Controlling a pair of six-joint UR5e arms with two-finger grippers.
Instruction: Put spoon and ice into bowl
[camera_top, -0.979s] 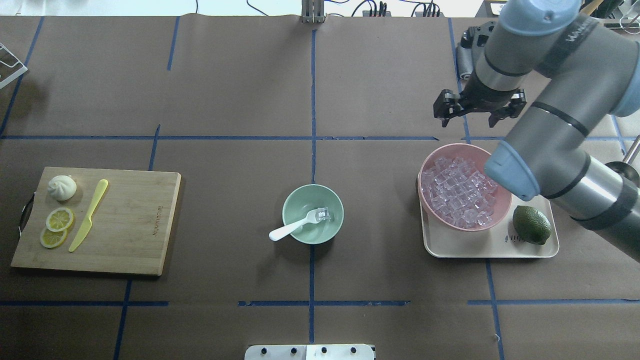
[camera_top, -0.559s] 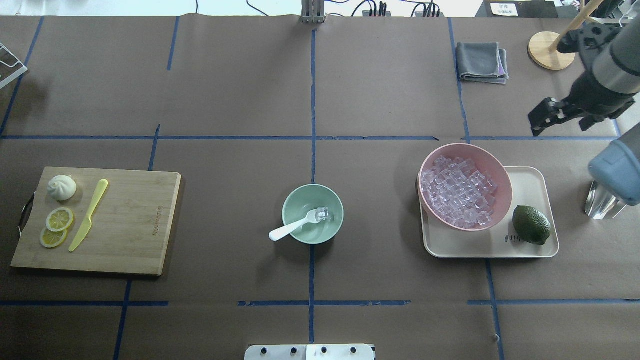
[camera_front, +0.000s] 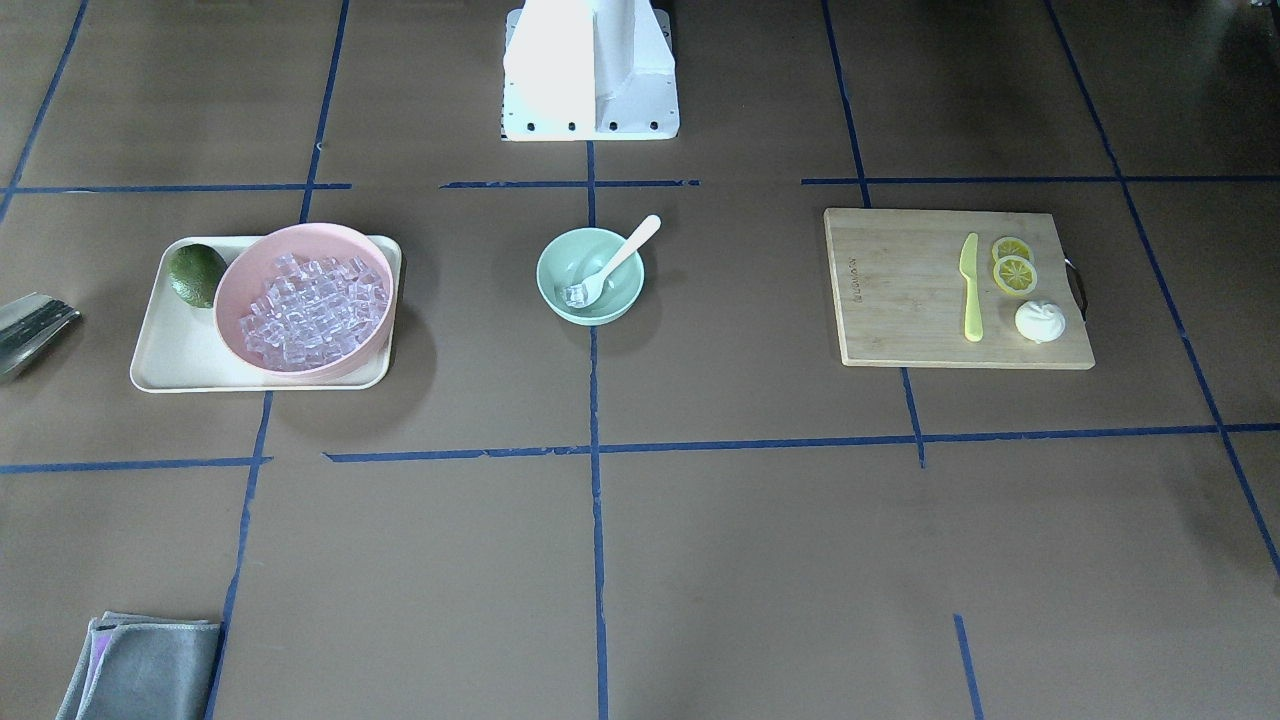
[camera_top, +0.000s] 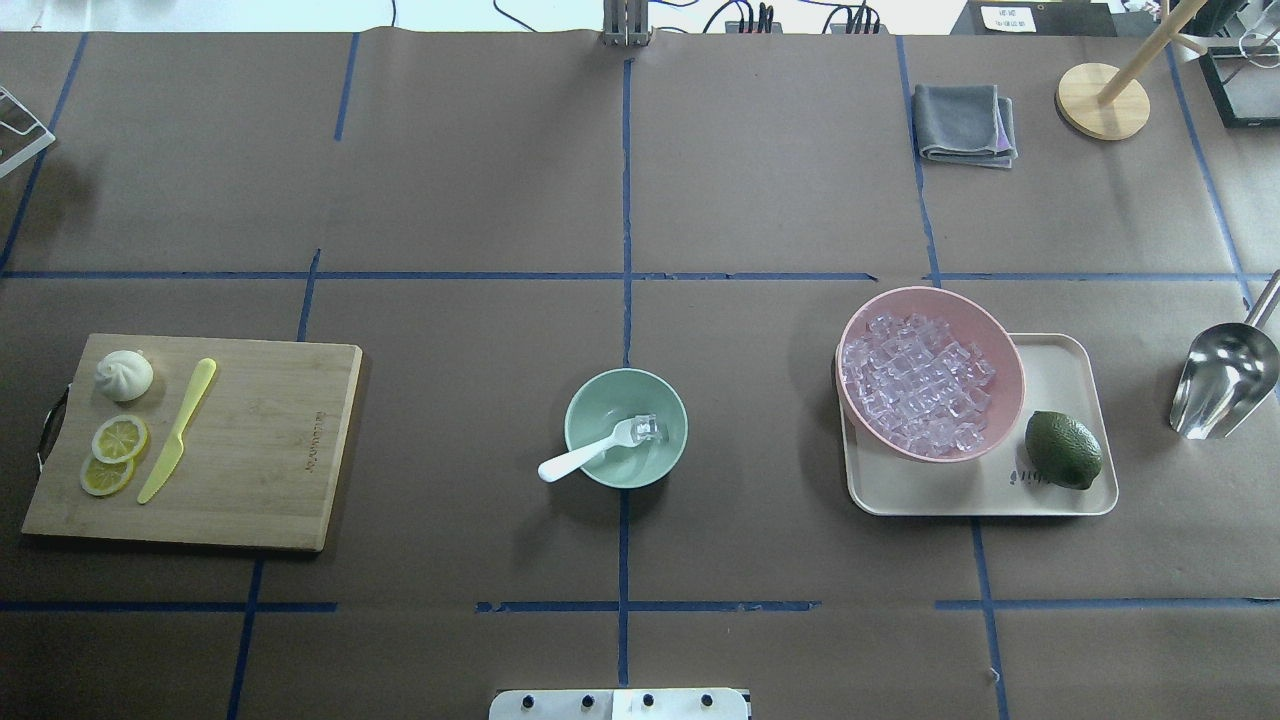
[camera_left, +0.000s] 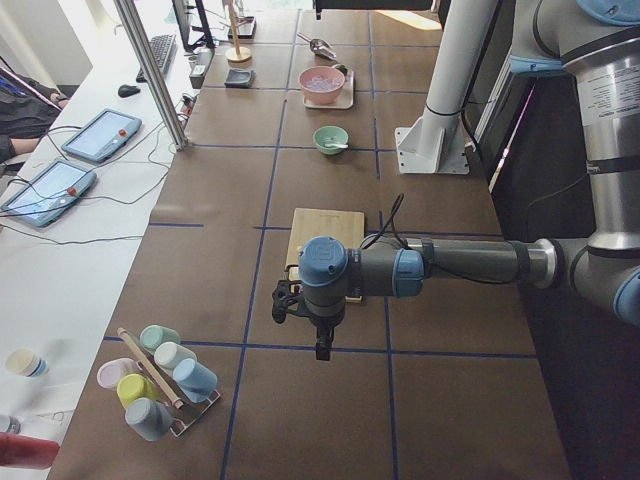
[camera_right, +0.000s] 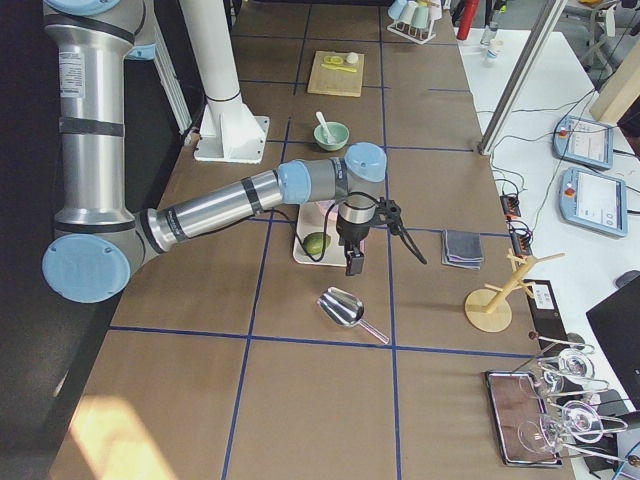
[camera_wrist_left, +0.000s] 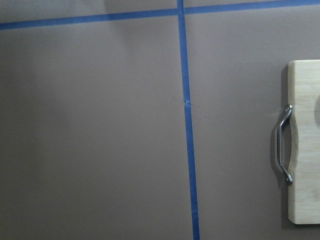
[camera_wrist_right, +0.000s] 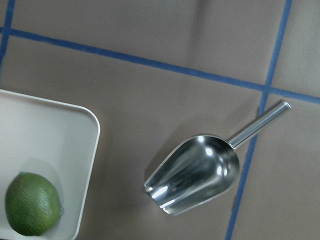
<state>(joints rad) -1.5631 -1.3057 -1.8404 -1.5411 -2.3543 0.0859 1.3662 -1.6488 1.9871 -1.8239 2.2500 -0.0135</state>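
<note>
The mint-green bowl (camera_top: 598, 405) stands at the table's middle. The white spoon (camera_top: 578, 461) lies in it, scoop inside and handle over the near-left rim. A clear ice cube (camera_top: 645, 429) rests at the scoop. All three also show in the front view: the bowl (camera_front: 563, 256), the spoon (camera_front: 627, 248) and the ice cube (camera_front: 576, 294). My right gripper (camera_right: 354, 262) shows only in the exterior right view, above the table beside the tray. My left gripper (camera_left: 318, 345) shows only in the exterior left view, in front of the cutting board. Both are open.
A pink bowl (camera_top: 965, 312) full of ice cubes and a lime (camera_top: 1063, 449) sit on a cream tray (camera_top: 1060, 365). A steel scoop (camera_top: 1225, 380) lies at the right. At the left a cutting board (camera_top: 270, 450) holds a knife, lemon slices and a bun. A grey cloth (camera_top: 963, 124) lies at the far right.
My right arm has swung away to the right and left the overhead view. The bowl, spoon and ice cube have not moved.
</note>
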